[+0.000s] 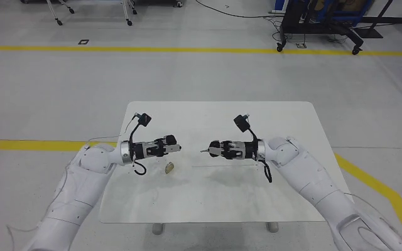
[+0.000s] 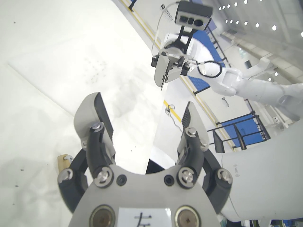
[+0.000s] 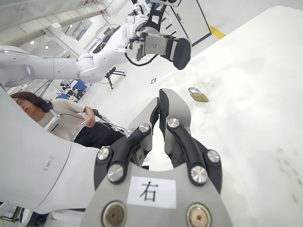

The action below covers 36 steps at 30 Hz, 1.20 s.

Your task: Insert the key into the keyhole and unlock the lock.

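Top view: left hand [image 1: 178, 148] and right hand [image 1: 207, 150] face each other above the white surface [image 1: 264, 188]. The small lock [image 1: 169, 167] lies near the left hand.

Left wrist view: left hand [image 2: 144, 116] is wide open and empty. The right hand [image 2: 165, 80] pinches a thin key [image 2: 162, 84].

Right wrist view: right hand [image 3: 160, 109] fingers are pressed together. The lock [image 3: 198, 94] has a brass body and silver shackle, and lies flat on the surface.

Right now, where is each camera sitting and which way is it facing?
Top view: above the arms, looking down at the table; both arms show.
Left wrist view: behind the open left gripper, facing the right gripper, which holds the key.
Right wrist view: behind its shut fingers, facing the left gripper.
All three share the lock.
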### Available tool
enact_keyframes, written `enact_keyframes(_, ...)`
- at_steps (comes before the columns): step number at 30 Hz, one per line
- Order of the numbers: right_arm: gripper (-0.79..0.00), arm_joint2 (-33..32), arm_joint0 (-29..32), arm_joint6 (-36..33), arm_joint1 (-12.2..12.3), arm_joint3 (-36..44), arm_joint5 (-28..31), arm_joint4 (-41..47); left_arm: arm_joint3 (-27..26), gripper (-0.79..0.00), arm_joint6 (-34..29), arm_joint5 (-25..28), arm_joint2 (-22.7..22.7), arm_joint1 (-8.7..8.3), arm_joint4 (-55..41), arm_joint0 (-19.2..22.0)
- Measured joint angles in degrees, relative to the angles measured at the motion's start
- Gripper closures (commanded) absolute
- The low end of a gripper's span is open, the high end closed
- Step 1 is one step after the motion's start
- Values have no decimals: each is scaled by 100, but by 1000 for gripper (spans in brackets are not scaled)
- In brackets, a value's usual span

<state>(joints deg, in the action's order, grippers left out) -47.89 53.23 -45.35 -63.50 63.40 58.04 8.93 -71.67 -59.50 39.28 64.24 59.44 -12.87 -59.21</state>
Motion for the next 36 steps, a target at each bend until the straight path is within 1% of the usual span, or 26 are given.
enact_keyframes(1, 0, -47, 118, -12, 25, 245, -3, 137, 0, -785, 3, -6, 1, 0, 2, -1)
enact_keyframes(3, 0, -54, 142, -27, 30, 411, -4, 206, 0, -785, -2, -7, -3, 1, 48, 0)
enact_keyframes(6, 0, -46, 121, -28, 28, 261, -5, 159, -1, -785, -4, -6, -5, 2, 56, 2)
enact_keyframes(11, 0, -46, 122, -28, 27, 265, -5, 161, -2, -785, -2, -6, -5, 1, 56, 0)
enact_keyframes(13, 0, -46, 122, -28, 27, 265, -4, 161, -83, -785, 108, -32, 16, -16, 247, -42)
enact_keyframes(15, 0, -46, 122, -27, 27, 264, -5, 161, -244, -785, 271, -77, 97, -62, 832, -108)
enact_keyframes(16, 0, -64, 125, 2, 29, 254, -25, 133, -422, -785, 393, -147, 172, -101, 1405, -165)
enact_keyframes(18, 0, -172, 120, 197, 43, 129, -125, -81, -811, -785, 557, -320, 282, -165, 2405, -293)
enact_keyframes(19, 0, -269, 114, 391, 53, -3, -212, -257, -1116, -785, 635, -435, 335, -206, 3072, -408)
enact_keyframes(20, 0, -342, 116, 538, 59, -92, -228, -349, -1328, -785, 681, -477, 367, -232, 3507, -510)
enact_keyframes(22, 0, -511, 148, 800, 85, -283, -86, -341, -1669, -785, 821, -482, 456, -285, 4239, -762)
enact_keyframes(25, 0, -814, 186, 999, 160, -474, 4, -261, -1795, -785, 811, -280, 469, -331, 4677, -985)
enact_keyframes(27, 0, -997, 249, 1076, 210, -520, -2, -187, -1778, -760, 582, -129, 419, -353, 4785, -968)
enact_keyframes(30, 0, -1192, 316, 1135, 262, -645, -5, -137, -1722, -717, 320, -156, 300, -361, 4962, -884)
enact_keyframes(31, 0, -1201, 317, 1137, 264, -655, -5, -134, -1684, -637, 270, -200, 253, -358, 4988, -840)
enact_keyframes(32, 0, -1199, 317, 1136, 263, -655, -5, -134, -1662, -603, 238, -237, 208, -353, 5017, -806)
enact_keyframes(33, 0, -1196, 315, 1136, 262, -653, -5, -134, -1645, -603, 189, -261, 146, -346, 5062, -769)
enact_keyframes(34, 0, -1194, 315, 1135, 262, -651, -5, -134, -1623, -585, 115, -309, 49, -334, 5151, -711)
enact_keyframes(35, 0, -1193, 315, 1135, 261, -651, -5, -135, -1606, -548, 79, -372, -25, -323, 5237, -662)
enact_keyframes(36, 0, -1193, 314, 1135, 261, -651, -5, -135, -1590, -493, 61, -449, -101, -310, 5338, -614)
